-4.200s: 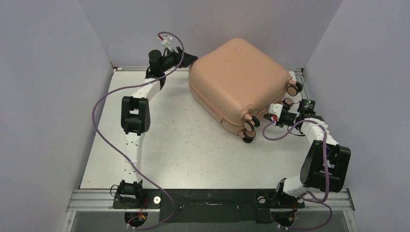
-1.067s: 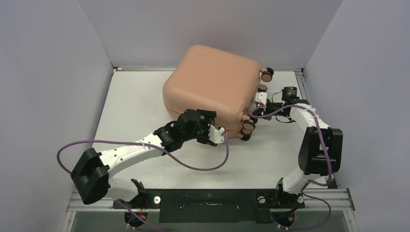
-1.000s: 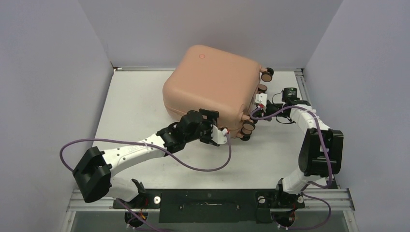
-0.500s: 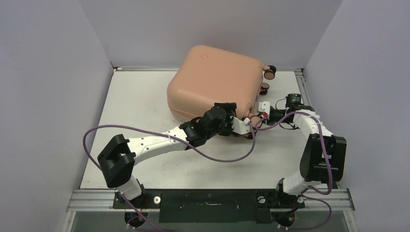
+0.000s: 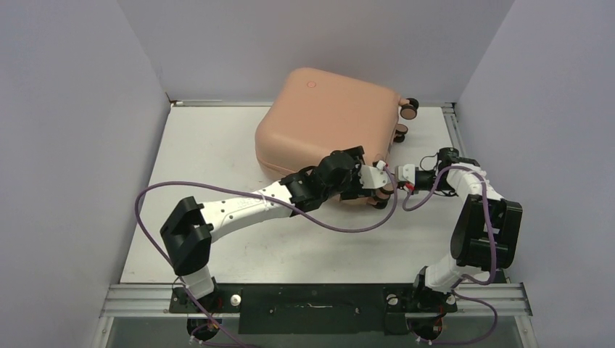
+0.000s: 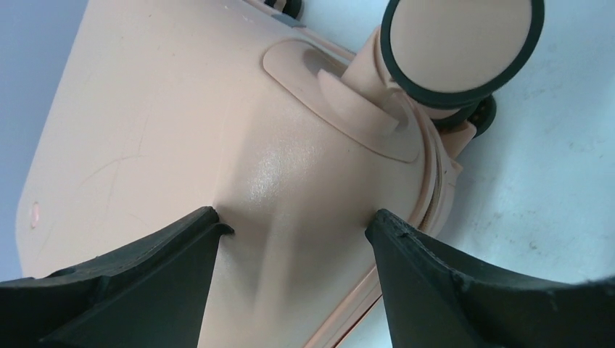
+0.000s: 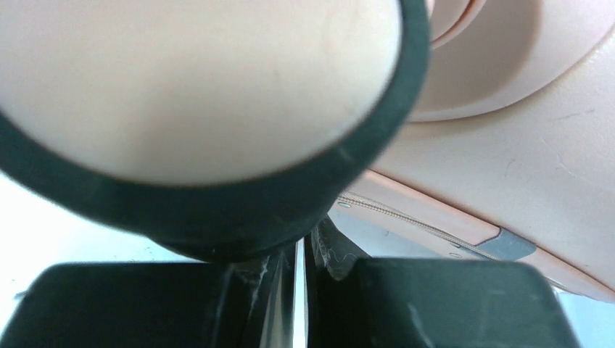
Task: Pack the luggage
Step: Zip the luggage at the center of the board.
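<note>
STEP: likely swinging the closed luggage (image 5: 330,119) round for opening; push low and slowly, the rounded shell could slip | LEFT gripper (image 6: 294,221): jaws wide, straddling the wheel-end corner | RIGHT gripper (image 7: 301,250): closed under a wheel (image 7: 196,94); any hold unclear | POSE: flat on bench (image 5: 217,145), far half, logo up; long axis across bench, wheels toward its right edge

The luggage (image 5: 326,116) lies flat on the table (image 5: 217,159), towards the far edge and right of centre. Its wheels are on its right-hand side, with one pair (image 5: 410,109) at the far right corner. The left gripper (image 6: 294,221) is at the near right corner, one finger on each side of the rounded shell, with a wheel (image 6: 460,43) just beyond. The right gripper (image 7: 301,254) is just right of that same corner, with another wheel (image 7: 196,87) directly ahead of its fingers.
</note>
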Robot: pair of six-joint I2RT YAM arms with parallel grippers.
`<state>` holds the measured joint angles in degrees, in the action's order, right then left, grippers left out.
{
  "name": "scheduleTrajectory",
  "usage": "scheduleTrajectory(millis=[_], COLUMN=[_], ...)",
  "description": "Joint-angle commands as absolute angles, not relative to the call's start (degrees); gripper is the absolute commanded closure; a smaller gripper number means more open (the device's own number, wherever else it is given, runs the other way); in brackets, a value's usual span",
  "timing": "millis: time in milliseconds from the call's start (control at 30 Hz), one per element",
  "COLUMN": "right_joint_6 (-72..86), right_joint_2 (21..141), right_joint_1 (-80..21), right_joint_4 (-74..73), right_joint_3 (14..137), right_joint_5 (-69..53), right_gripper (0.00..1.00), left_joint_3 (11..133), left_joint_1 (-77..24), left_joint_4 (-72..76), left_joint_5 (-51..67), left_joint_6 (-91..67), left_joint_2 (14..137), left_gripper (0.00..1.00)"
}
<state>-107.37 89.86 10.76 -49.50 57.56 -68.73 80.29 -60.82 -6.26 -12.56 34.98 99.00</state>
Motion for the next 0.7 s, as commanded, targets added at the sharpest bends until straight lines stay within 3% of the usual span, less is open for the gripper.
scheduleTrajectory(millis=[0,100,233,433,667], right_joint_6=[-109.5,-104.1,-82.1,-53.3,-76.0], right_joint_2=[91.5,91.1,89.0,82.2,83.8], right_joint_1=[13.9,15.6,17.3,17.7,18.6], right_joint_4=[-70.3,-67.8,-54.6,-32.4,-48.0], right_joint_3=[55.3,55.3,52.7,46.4,46.2], right_joint_5=[-69.4,-71.7,-73.0,-67.1,-72.4], right_gripper=[0.95,0.95,0.95,0.95,0.95], left_joint_3=[80.4,80.8,81.3,81.8,84.3], left_joint_1=[-58.8,-58.8,-59.0,-60.8,-62.8], left_joint_4=[-6.7,-7.5,-8.9,-11.0,-12.6], left_joint_5=[-9.0,-8.4,-7.4,-5.3,-4.4], left_joint_6=[27.9,25.8,20.0,14.7,13.7], left_joint_2=[104.2,104.1,104.2,104.9,107.2], left_gripper=[0.26,0.27,0.36,0.36,0.36])
